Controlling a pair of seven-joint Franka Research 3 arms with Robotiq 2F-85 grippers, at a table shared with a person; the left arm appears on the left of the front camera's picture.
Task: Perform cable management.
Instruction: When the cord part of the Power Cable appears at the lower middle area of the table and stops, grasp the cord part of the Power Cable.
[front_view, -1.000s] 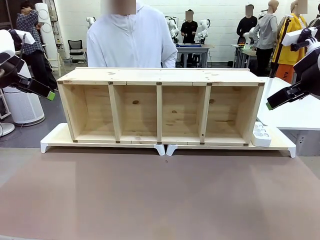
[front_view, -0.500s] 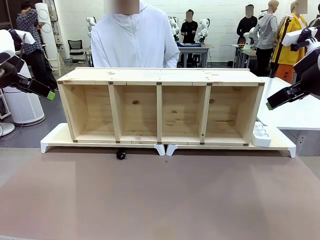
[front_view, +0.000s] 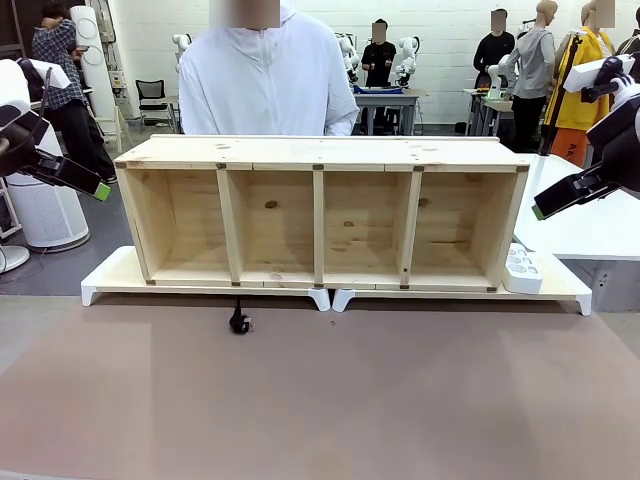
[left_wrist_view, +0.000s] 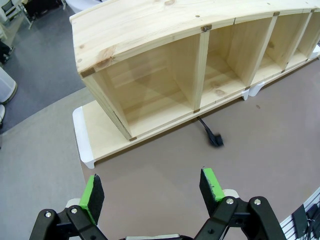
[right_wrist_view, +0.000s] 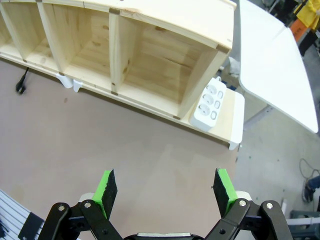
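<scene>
The cable (left_wrist_view: 212, 134) is seen emerging beneath the wooden shelf (left_wrist_view: 150, 60), its plug laid ahead of the left gripper (left_wrist_view: 151, 186) (spread wide, empty), likely for pickup. The right gripper (right_wrist_view: 165, 187), equally open and empty, is poised with the power strip (right_wrist_view: 209, 106) ahead of it.

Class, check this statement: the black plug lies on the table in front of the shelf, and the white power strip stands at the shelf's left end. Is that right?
Not quite. The power strip stands at the right end of the shelf, not the left, as the front view shows. The plug does lie on the table in front of the shelf.
</scene>
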